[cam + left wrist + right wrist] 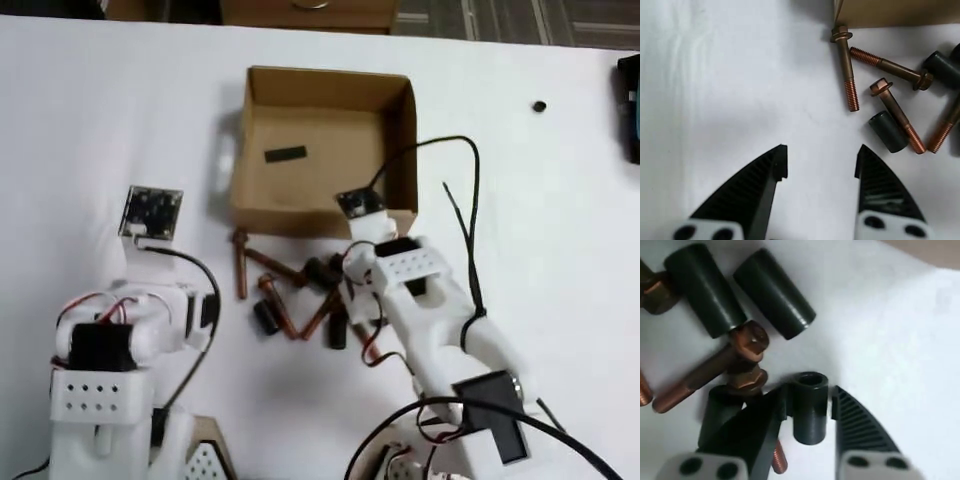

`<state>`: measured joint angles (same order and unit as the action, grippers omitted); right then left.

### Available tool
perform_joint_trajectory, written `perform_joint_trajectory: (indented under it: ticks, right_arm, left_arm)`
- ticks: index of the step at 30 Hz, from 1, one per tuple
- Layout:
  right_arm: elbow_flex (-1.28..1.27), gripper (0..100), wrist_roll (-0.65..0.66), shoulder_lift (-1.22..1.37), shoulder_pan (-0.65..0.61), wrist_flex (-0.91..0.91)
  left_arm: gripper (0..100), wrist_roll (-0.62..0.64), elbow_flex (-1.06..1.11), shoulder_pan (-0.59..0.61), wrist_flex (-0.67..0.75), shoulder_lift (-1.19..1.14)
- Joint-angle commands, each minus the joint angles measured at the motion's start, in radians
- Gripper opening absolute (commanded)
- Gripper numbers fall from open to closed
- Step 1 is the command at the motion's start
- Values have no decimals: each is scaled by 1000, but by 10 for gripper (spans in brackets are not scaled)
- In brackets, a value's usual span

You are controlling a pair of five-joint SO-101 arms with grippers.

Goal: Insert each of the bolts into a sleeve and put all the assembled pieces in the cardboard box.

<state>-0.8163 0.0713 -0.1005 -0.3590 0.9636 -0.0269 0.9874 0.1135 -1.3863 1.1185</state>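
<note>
My right gripper is shut on a black sleeve, held end-up between the fingers with its bore showing. Beside it lie three more black sleeves and copper bolts with hex heads. In the high view the pile of bolts and sleeves lies just in front of the open cardboard box, with the right arm over the pile's right side. My left gripper is open above bare table, short of a bolt and a sleeve.
A black strip lies on the box floor. A small black piece sits far right, and a dark object stands at the table's right edge. Cables loop off the right arm. White table stretches left of the box.
</note>
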Motion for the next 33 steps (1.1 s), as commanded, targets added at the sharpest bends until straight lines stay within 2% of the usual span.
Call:
perform_joint_trajectory:
  ticks: [1,9,14,20,28,33]
  right_arm:
    - [6,18,6,8,1,-15]
    - [14,20,0,85,28,-13]
    - [66,20,0,13,151,44]
    - [152,20,5,-194,288,193]
    - [149,20,6,-516,458,338]
    - [149,20,6,-676,509,427]
  left_arm:
    - [234,-2,-41,6,-2,-8]
    - [234,-3,39,3,3,-5]
    - [234,0,45,-64,15,-9]
    - [234,89,-73,-129,60,-32]
    - [234,232,-262,-144,121,-453]
    - [225,302,-433,-144,117,-733]
